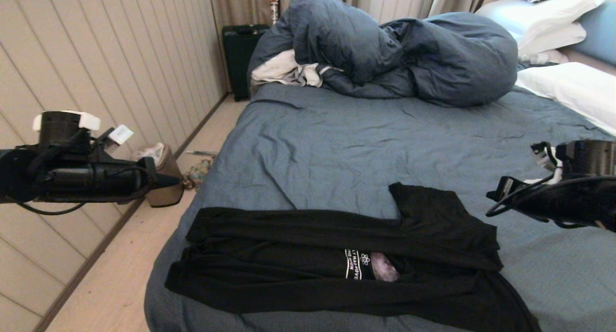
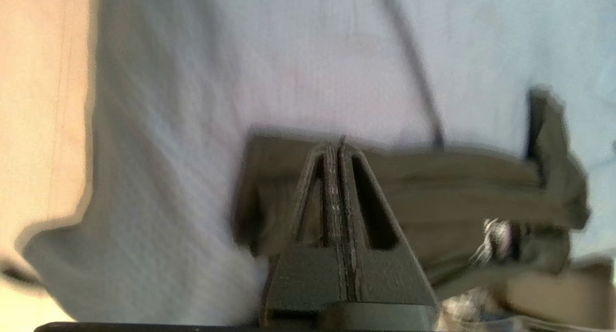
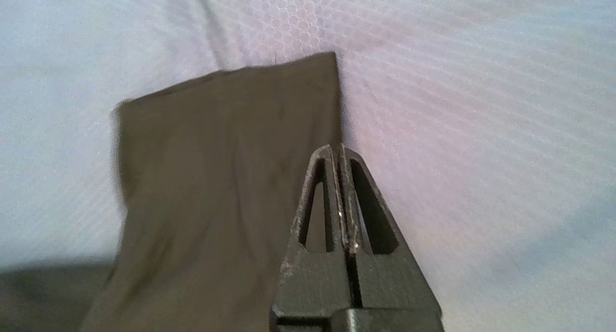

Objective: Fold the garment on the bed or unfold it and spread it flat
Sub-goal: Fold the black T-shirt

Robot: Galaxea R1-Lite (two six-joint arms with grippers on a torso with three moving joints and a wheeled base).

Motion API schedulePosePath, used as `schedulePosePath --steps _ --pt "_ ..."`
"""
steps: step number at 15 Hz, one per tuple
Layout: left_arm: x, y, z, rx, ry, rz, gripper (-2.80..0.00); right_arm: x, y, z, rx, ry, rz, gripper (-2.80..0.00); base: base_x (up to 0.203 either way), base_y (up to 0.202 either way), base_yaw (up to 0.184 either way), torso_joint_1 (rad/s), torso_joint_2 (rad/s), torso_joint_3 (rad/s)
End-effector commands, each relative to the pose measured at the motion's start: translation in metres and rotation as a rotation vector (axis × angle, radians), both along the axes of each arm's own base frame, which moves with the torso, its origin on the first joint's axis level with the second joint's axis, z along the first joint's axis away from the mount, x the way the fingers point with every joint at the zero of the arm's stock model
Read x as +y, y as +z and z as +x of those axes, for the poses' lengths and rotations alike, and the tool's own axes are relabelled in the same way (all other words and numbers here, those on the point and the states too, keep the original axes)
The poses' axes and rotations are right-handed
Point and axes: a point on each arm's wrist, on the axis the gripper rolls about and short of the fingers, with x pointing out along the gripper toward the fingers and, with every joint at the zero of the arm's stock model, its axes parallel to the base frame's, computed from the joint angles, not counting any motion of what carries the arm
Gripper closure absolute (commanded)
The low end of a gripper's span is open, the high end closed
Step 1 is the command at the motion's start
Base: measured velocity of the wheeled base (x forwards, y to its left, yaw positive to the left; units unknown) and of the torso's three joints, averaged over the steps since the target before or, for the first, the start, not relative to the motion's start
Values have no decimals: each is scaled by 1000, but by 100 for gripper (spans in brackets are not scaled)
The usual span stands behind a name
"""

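The garment (image 1: pixel 288 274) is a black T-shirt lying on the bed (image 1: pixel 337 144) near its front edge. Its long sides are folded inward, and a strip of white lettering and grey print shows in the middle. One sleeve sticks up toward the far side. My left gripper (image 1: pixel 177 180) hangs raised over the floor, left of the bed, shut and empty. The left wrist view has this gripper (image 2: pixel 335 146) above the garment (image 2: pixel 457 187). My right gripper (image 1: pixel 490 197) is raised at the right, shut and empty. In the right wrist view it (image 3: pixel 337 149) hovers by the sleeve (image 3: pixel 216 178).
A bulky slate-blue duvet (image 1: pixel 409 53) is heaped at the far side with a white-grey cloth (image 1: pixel 284 70) beside it. White pillows (image 1: pixel 568 86) lie at the right. On the floor at left stand a bin (image 1: pixel 163 173) and a black case (image 1: pixel 240 53), by the panelled wall.
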Motion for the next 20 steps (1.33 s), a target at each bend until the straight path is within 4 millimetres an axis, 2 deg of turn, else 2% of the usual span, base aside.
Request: schedulePosePath --steps 1,4,5,10,12,16,17,20 --pt "-5 -17 13 54 -13 -8 0 6 -23 34 49 0 -9 0 0 0 0 0 0 0" --pt "-2 -34 22 60 -1 -7 0 7 -16 61 40 -15 -26 0 0 0 0 0 0 0" --pt "-1 -37 20 65 2 -7 0 6 -17 68 63 -16 -20 -280 0 0 0 0 0 0" --pt "0 -46 17 41 6 -13 0 15 -33 86 121 15 -8 -280 0 0 0 0 0 0" --pt "0 -53 22 16 7 -10 0 23 -45 95 143 33 -3 -280 0 0 0 0 0 0" --pt "0 -57 21 20 6 -15 0 27 -55 101 161 45 -2 -280 0 0 0 0 0 0" --pt "0 -56 21 19 3 -17 0 28 -56 102 161 46 -3 0 0 0 0 0 0 0" --pt "0 -58 21 25 1 -18 0 31 -49 101 142 42 12 0 0 0 0 0 0 0"
